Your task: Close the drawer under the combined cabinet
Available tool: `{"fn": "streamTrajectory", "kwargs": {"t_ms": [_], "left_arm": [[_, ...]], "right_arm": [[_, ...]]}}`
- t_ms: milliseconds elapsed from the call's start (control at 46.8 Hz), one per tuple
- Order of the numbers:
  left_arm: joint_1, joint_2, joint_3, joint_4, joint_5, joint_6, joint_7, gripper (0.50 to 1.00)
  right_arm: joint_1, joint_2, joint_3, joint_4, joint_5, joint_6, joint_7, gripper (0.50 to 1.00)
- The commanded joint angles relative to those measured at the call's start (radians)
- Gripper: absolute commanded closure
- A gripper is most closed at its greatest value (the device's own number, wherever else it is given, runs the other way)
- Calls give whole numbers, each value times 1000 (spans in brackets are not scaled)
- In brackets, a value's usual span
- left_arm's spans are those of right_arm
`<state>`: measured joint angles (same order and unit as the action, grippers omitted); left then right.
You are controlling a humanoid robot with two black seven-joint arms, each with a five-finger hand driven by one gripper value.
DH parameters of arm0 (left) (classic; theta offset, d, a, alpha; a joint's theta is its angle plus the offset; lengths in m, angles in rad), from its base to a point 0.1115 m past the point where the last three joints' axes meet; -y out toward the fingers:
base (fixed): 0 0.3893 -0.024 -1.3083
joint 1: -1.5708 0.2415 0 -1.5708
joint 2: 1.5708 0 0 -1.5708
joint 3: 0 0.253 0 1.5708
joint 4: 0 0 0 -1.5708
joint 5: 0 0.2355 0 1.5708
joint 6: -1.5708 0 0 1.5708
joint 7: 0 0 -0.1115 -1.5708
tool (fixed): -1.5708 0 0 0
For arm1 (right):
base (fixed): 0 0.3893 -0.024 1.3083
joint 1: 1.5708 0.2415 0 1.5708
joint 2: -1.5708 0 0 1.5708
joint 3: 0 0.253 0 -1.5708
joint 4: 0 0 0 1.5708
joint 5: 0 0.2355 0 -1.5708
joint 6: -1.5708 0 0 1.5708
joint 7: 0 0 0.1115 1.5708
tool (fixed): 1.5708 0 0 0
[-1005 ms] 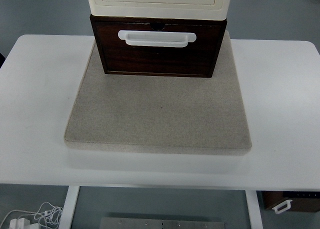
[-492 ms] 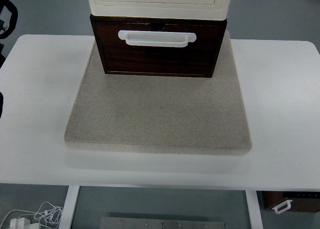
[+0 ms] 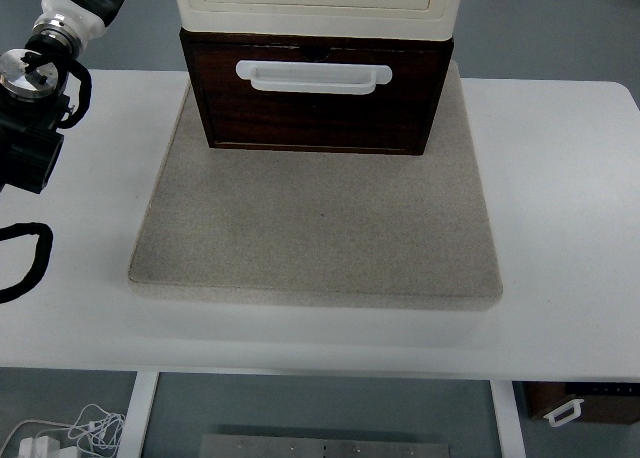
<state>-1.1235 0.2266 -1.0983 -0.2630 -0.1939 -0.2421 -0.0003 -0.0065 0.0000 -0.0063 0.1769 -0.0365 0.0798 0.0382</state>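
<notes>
Drawer (image 3: pixel 316 103) is shut, untouched.
Left hand (image 3: pixel 88 0) up-left of it; its grip can't be told.

Two drawers (image 3: pixel 316 103), two white handles (image 3: pixel 313 76), one cream cabinet (image 3: pixel 315 3), one mat (image 3: pixel 315 233), one table (image 3: pixel 560 198), my one arm (image 3: pixel 35 98) in view.

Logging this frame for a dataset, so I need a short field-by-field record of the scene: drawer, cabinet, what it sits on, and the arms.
drawer: dark wooden drawer with white handle, shut under the cabinet
cabinet: cream cabinet stacked on top
base: grey mat on white table
left arm: left arm at upper left edge, apart from the drawer; fingers not clear
right arm: not in view
</notes>
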Motion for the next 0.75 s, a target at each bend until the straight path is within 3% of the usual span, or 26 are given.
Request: {"fn": "streamTrajectory", "kwargs": {"t_ms": [0, 727], "left_arm": [[2, -12, 3, 8, 2, 0, -17, 501], [2, -50, 49, 57, 2, 10, -21, 501]], "right_arm": [[-1, 0, 3, 0, 0, 0, 0, 548], [0, 0, 5, 1, 0, 0, -8, 548]]}}
